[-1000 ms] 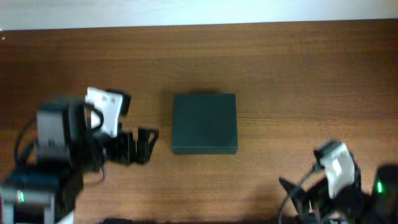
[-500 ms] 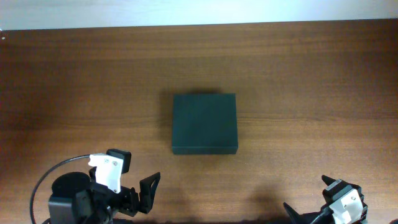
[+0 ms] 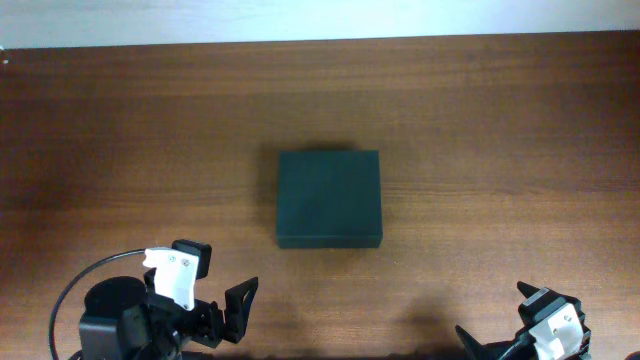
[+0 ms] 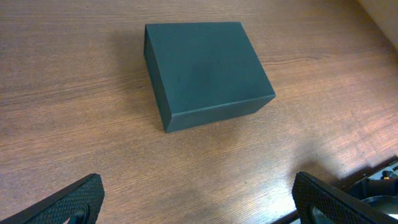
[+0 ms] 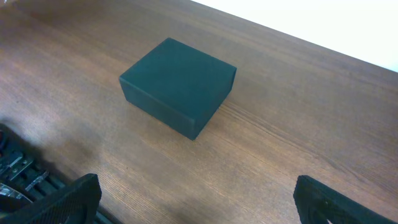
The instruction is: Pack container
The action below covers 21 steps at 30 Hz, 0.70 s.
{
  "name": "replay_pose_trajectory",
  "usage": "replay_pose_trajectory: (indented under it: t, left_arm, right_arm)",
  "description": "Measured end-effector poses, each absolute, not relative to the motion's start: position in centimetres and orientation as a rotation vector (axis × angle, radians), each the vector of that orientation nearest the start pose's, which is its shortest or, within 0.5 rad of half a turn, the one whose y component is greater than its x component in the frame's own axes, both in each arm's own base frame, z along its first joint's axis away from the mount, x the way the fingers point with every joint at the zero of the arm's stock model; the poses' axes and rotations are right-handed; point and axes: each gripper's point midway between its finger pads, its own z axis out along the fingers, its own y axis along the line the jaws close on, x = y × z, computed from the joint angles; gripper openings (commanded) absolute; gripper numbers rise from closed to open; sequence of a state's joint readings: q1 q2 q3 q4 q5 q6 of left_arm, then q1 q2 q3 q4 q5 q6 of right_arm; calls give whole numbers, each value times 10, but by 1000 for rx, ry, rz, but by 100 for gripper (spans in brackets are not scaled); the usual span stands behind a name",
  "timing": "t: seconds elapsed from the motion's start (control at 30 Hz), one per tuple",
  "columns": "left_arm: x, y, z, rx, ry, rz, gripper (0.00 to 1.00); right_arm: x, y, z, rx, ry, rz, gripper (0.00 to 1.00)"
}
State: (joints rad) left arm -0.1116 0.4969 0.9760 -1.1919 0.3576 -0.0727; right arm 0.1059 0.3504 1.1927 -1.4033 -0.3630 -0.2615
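Container [image 3: 329, 198] closed on table [image 3: 500, 120]; left claw [image 4: 198, 202], right claw [image 5: 196, 199] spread wide, empty, cropped by frame edges.

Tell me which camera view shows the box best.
Left wrist: the box is largest there, showing its top and two sides. Right wrist shows it smaller. Overhead shows mainly the top.

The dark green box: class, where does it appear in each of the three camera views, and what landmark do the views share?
Overhead: box at the centre.
Left wrist: box in the upper middle.
Right wrist: box upper left of centre.
Shared landmark: the wood-grain table under it.
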Motion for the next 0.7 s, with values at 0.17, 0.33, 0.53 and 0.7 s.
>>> replay_pose_trajectory:
  t: [0.17, 0.33, 0.53, 0.7]
  left_arm:
    - [149, -75, 252, 226, 2268, -492, 99]
    - [161, -66, 256, 197, 2228, -416, 99]
    - [190, -47, 254, 129, 2128, -265, 99]
    - [199, -36, 239, 128, 2029, -175, 99]
  right_arm:
    - [82, 70, 302, -591, 2020, 293, 99]
    - [82, 70, 302, -591, 2020, 293, 99]
    - [82, 70, 302, -592, 2020, 293, 99]
    - [82, 70, 302, -592, 2019, 293, 99]
